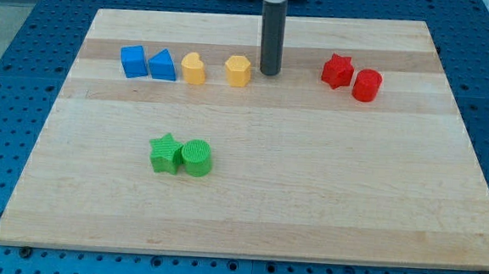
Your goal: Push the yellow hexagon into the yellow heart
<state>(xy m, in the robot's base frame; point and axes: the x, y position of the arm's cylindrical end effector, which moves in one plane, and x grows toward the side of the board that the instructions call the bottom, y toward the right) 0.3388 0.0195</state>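
Observation:
The yellow hexagon sits on the wooden board near the view's top, middle. The yellow heart lies a short gap to its left, apart from it. My tip is the lower end of the dark rod, just to the right of the yellow hexagon, close to it; I cannot tell whether it touches.
A blue cube and a blue triangle block stand left of the heart. A red star and red cylinder are at the top right. A green star and green cylinder touch at the lower left.

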